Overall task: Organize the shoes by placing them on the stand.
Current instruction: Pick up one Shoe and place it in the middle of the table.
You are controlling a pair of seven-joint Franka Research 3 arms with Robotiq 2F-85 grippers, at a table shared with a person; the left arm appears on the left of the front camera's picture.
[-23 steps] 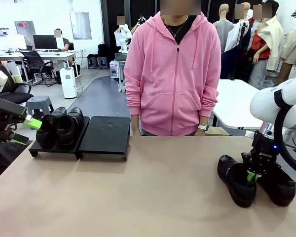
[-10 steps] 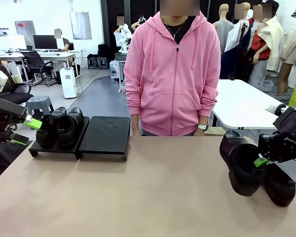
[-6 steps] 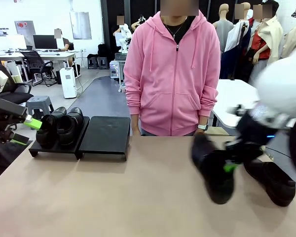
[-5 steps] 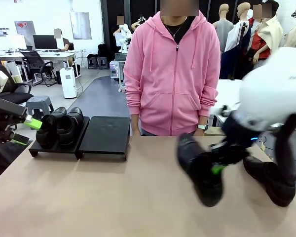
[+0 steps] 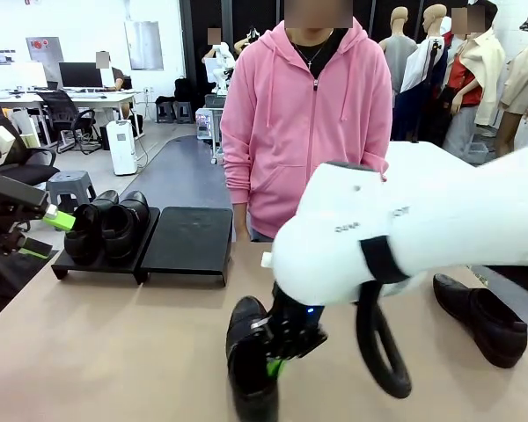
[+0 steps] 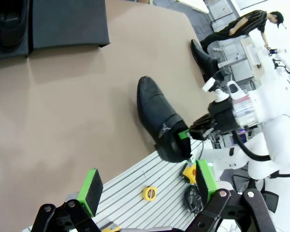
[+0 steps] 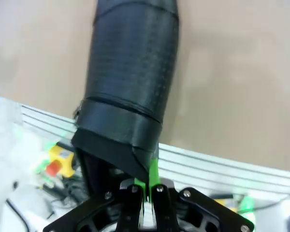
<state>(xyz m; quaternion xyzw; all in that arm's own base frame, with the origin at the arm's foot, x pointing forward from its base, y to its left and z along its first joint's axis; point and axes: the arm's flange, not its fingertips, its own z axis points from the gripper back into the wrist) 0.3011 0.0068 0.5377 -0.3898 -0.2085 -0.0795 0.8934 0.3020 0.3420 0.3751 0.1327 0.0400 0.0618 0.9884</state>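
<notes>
The table spans the lower frame of the front view, and my right arm looms white across its centre and right. The stand sits at mid-left on the table's far edge. Its right half is bare, and two shoes sit side by side on its left half. A third shoe lies on the table at lower right, well apart from the stand. The fourth shoe hangs at bottom centre over the table's near edge, held by my right gripper. Its jaws are pinched tight on the collar near the heel, with the toe pointing away from the wrist. I judge this leather light, pliable and a bit slick, so a thin collar edge could slip; the stiffer heel back looks the safer hold. My left gripper hovers at far left beside the stand, jaws spread wide and holding nothing.
</notes>
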